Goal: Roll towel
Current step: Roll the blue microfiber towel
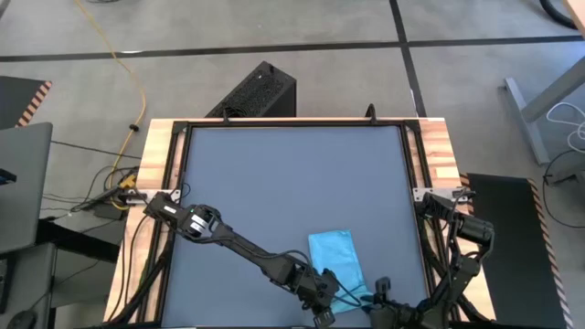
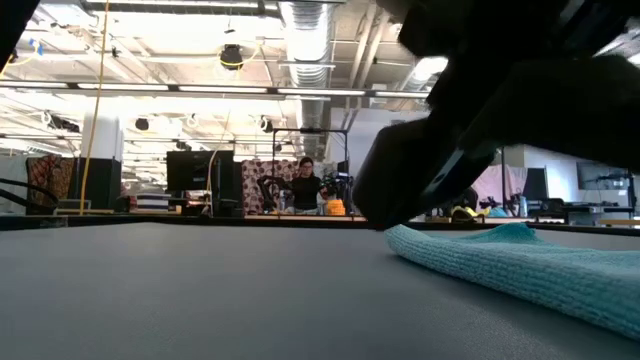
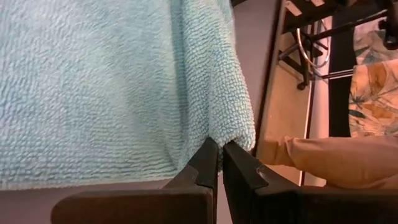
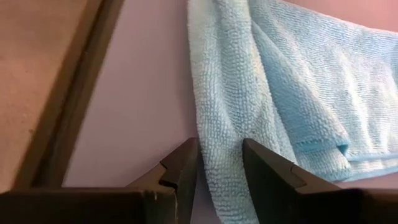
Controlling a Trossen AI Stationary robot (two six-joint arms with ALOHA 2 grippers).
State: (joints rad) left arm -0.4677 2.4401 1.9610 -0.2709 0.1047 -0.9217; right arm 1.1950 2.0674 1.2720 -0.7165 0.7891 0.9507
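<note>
Here both grippers meet the small sky-blue soft cloth towel (image 1: 335,256) at its near edge: left gripper (image 3: 219,163) clamped on one corner, right gripper (image 4: 219,163) part open around the other. Rolling is probably just starting. Next, likely curl that edge over evenly.

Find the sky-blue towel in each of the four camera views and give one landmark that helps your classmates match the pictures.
High view: the towel lies near the table's front edge, right of centre.
Low view: lower right, flat on the tabletop.
Left wrist view: fills the upper left, a corner pinched between the left gripper fingers.
Right wrist view: upper right, an edge between the right gripper fingers.
Shared landmark: the tabletop.
</note>
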